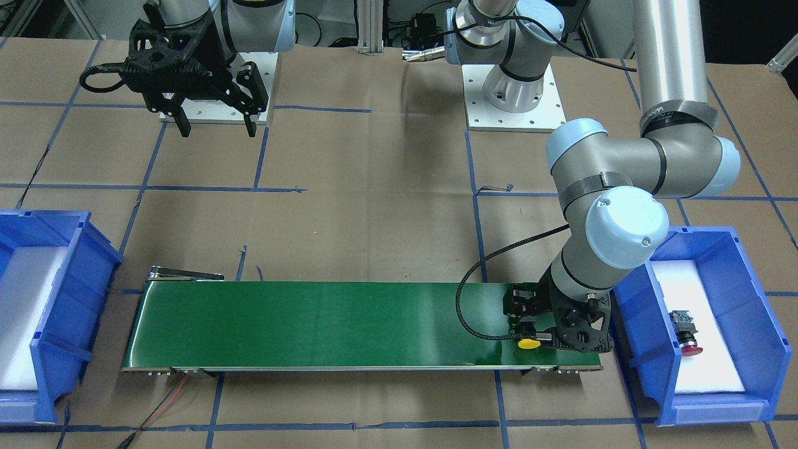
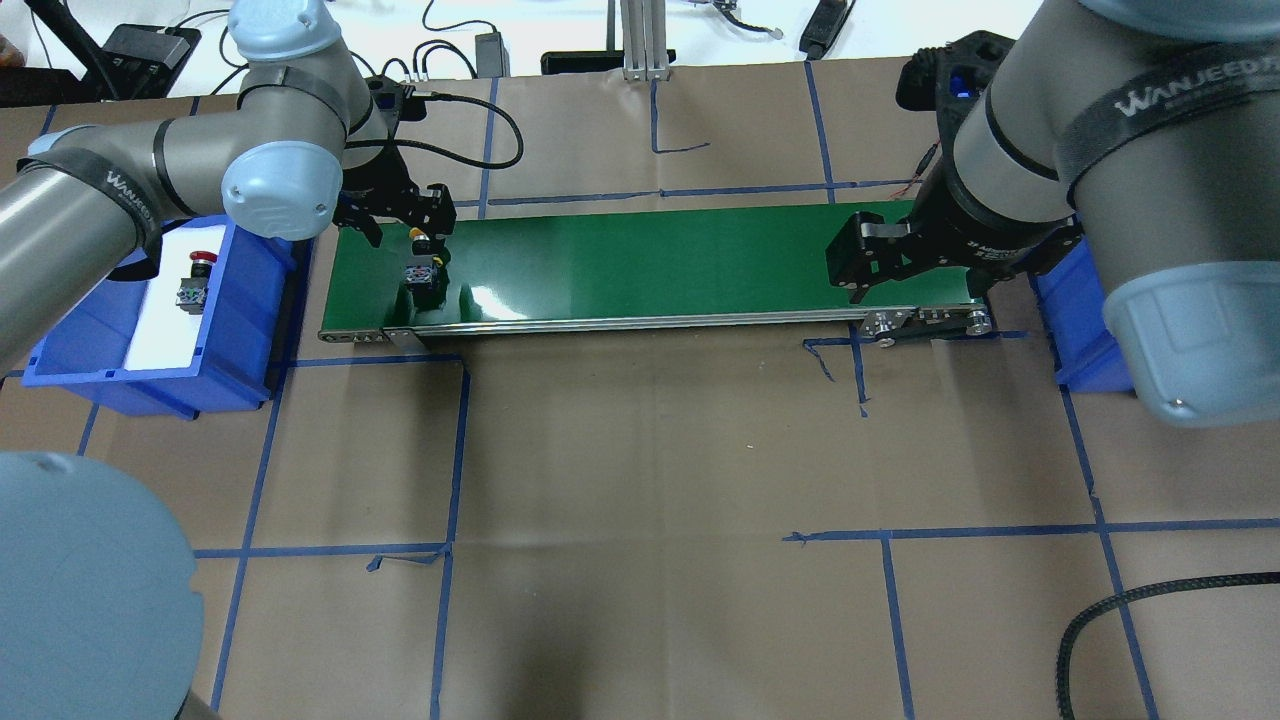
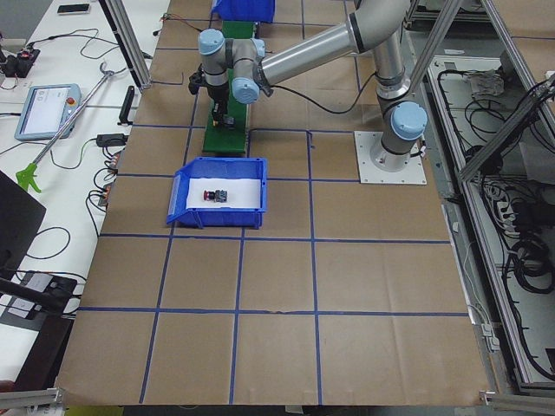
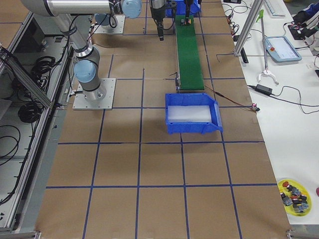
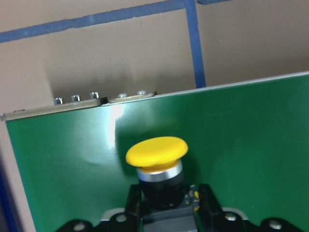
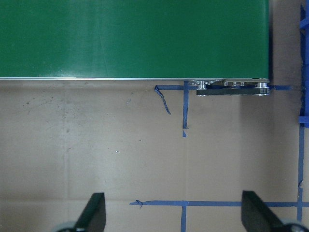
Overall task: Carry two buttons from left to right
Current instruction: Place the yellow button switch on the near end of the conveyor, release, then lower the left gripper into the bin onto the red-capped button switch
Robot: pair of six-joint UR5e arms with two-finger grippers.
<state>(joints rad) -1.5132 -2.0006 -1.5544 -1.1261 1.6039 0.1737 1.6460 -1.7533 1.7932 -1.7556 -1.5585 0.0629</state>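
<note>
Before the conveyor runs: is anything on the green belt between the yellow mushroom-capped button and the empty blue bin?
Nothing visible. The green belt is bare from the yellow-capped button, under the left gripper, to the empty blue bin. The right gripper hangs open beside the belt.

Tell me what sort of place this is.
Probably a robotics lab test cell: a paper-covered table gridded with blue tape, a green conveyor between blue bins, and a teach pendant on the side bench.

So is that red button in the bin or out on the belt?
In: the red button lies on the white pad inside the blue bin, off the belt.
</note>
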